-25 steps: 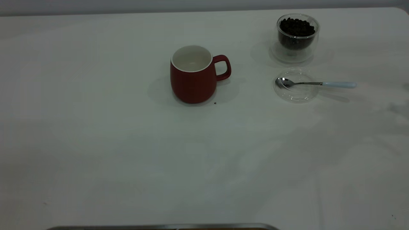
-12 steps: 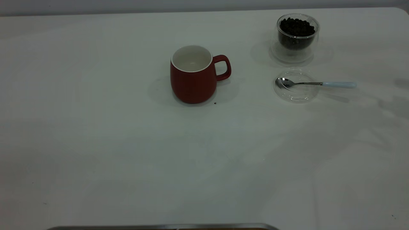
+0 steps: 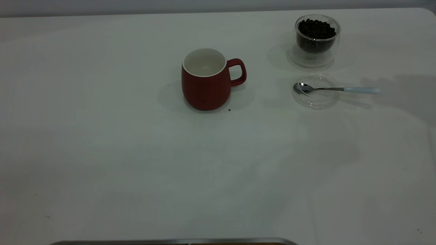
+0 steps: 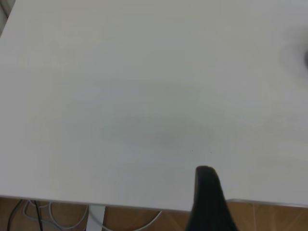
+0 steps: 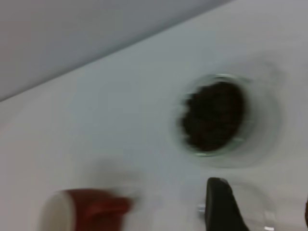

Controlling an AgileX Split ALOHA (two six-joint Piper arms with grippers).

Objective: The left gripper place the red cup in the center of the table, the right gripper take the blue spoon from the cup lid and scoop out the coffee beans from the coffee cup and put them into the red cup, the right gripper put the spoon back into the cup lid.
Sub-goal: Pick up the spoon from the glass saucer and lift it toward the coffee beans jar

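Observation:
The red cup point(image 3: 206, 80) stands upright and empty near the middle of the table point(image 3: 136, 163), handle toward the right. The coffee cup point(image 3: 316, 37) at the back right holds the coffee beans point(image 3: 316, 29). In front of it lies the cup lid point(image 3: 316, 98) with the blue spoon point(image 3: 361, 90) across it, bowl on the lid. Neither arm shows in the exterior view. My right gripper point(image 5: 262, 192) hovers open to the right of the lid, with the coffee cup point(image 5: 214, 115) and red cup point(image 5: 82, 209) beyond it. My left gripper point(image 4: 257, 192) is open over bare table near its edge.
A single stray bean point(image 3: 229, 110) lies by the red cup's base. A metal strip point(image 3: 170, 241) runs along the near edge. An arm's shadow point(image 3: 405, 95) falls on the table right of the spoon. The table's rim point(image 4: 120, 204), floor and cables show in the left wrist view.
The shadow at the table's right side has spread leftward toward the spoon handle. The cups, lid and spoon have not moved.

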